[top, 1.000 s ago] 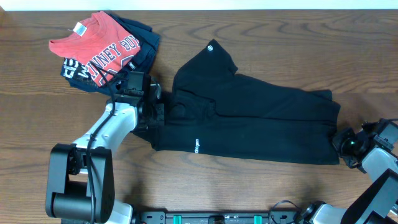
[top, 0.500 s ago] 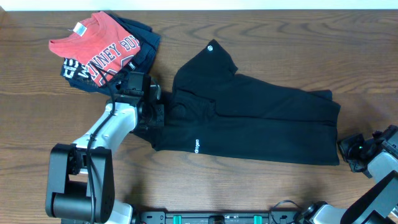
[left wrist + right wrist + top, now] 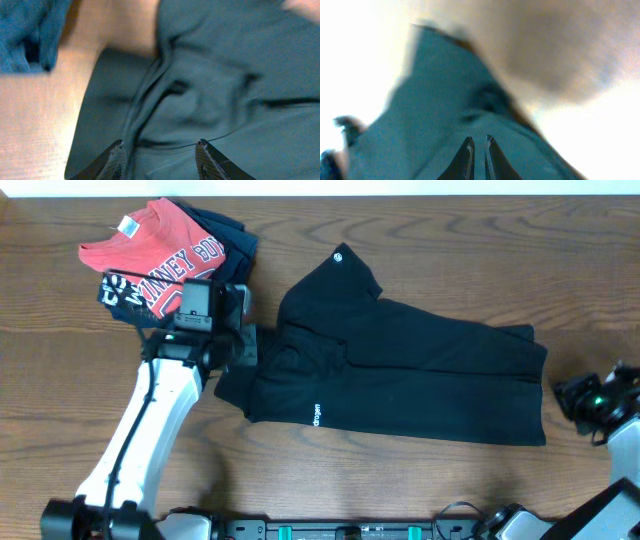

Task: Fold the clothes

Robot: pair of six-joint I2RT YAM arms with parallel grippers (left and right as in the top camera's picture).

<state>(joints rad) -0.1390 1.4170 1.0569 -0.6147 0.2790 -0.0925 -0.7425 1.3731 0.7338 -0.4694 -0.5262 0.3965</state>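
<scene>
A dark brown, wood-grained tabletop (image 3: pixel 420 490) fills the overhead view, with a pale white strip along its far edge and a black rail (image 3: pixel 340 530) with green fittings at its near edge.

The plain black short-sleeved T-shirt of soft fabric (image 3: pixel 420 380) lies across the middle of the tabletop, flattened and partly doubled over. A small white logo mark (image 3: pixel 338 252) sits near its far corner and a short line of white lettering (image 3: pixel 318 416) near its front hem. At the far left corner rests a crumpled red T-shirt with white lettering (image 3: pixel 150 245), lying on top of a navy garment with white letters (image 3: pixel 118 290).

The left pincer (image 3: pixel 159 159) sits at the black shirt's left edge, its fingers spread apart over a rumpled ridge of the fabric, clamped on nothing.

The right pincer (image 3: pixel 476 152) is off the shirt's right edge, over bare wood. Its fingers are drawn together with only a slit between them and nothing is held. That wrist view is heavily blurred.
</scene>
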